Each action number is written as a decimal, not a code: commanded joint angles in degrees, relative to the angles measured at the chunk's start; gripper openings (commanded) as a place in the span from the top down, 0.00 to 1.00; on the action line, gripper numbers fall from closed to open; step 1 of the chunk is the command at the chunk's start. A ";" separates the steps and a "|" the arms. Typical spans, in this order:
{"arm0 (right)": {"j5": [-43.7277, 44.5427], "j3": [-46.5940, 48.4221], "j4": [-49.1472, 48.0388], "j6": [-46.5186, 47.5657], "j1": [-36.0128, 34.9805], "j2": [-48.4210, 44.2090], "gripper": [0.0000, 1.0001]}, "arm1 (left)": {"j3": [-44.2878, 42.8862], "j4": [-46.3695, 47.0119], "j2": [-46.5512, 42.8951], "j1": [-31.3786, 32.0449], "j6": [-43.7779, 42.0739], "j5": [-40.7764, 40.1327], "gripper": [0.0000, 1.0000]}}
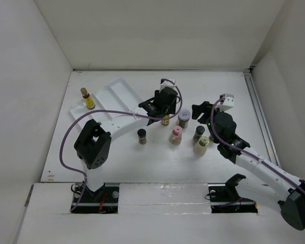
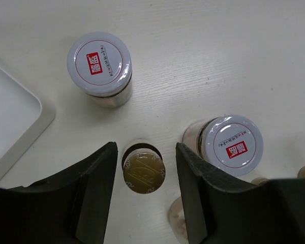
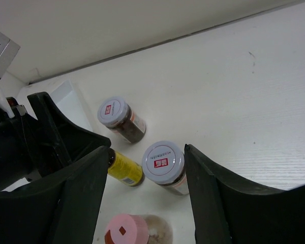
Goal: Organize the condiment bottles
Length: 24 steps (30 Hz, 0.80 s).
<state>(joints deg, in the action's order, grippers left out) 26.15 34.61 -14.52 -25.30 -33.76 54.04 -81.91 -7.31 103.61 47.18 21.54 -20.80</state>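
Note:
My left gripper (image 2: 146, 152) is open and points down at a slant, its fingers on either side of a slim yellow-labelled bottle with a gold cap (image 2: 144, 173), not touching it. In the top view the left gripper (image 1: 161, 108) hangs over this bottle (image 1: 165, 121). Two brown jars with silvery lids (image 2: 99, 63) (image 2: 231, 145) stand close by. My right gripper (image 3: 145, 152) is open and empty, raised to the right of the nearer silvery-lidded jar (image 3: 163, 162). A pink-capped bottle (image 1: 176, 134), a cream-capped bottle (image 1: 202, 146) and two small dark jars (image 1: 142, 135) (image 1: 199, 133) stand nearer the arms.
The white divided tray (image 1: 123, 87) lies at the back left, with one yellow bottle (image 1: 87, 99) standing in it; its corner shows in the left wrist view (image 2: 15, 122). White walls enclose the table on three sides.

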 commanded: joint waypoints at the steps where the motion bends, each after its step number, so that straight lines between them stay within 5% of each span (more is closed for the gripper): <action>1: -0.66 0.46 -1.82 -0.45 0.36 0.28 0.33 | -2.55 -0.94 0.54 0.28 -0.45 -2.23 0.55; 6: -1.19 0.99 -1.82 -0.45 0.36 0.28 0.32 | -1.85 -1.65 0.02 0.28 0.08 -2.23 0.76; 12: -1.89 0.99 -1.82 -0.45 0.89 0.28 0.32 | -1.85 -2.44 0.53 0.28 0.08 -2.76 0.74; 15: -1.19 0.99 -1.82 -0.45 0.89 0.28 0.32 | -1.85 -2.35 0.54 0.28 0.08 -4.86 0.91; 19: -1.81 0.99 -1.82 -0.45 0.89 -1.13 0.32 | -3.34 -1.75 -4.72 -1.20 -1.14 -7.42 0.89; 24: -3.91 0.46 -1.82 -0.45 0.89 -1.23 0.32 | -4.75 -0.70 -13.16 -10.25 -1.15 -7.85 0.89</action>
<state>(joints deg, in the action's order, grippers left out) 24.23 34.61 -14.41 -25.32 -33.32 53.25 -82.13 -11.53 101.12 42.50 21.26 -24.34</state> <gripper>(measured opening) 0.677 0.283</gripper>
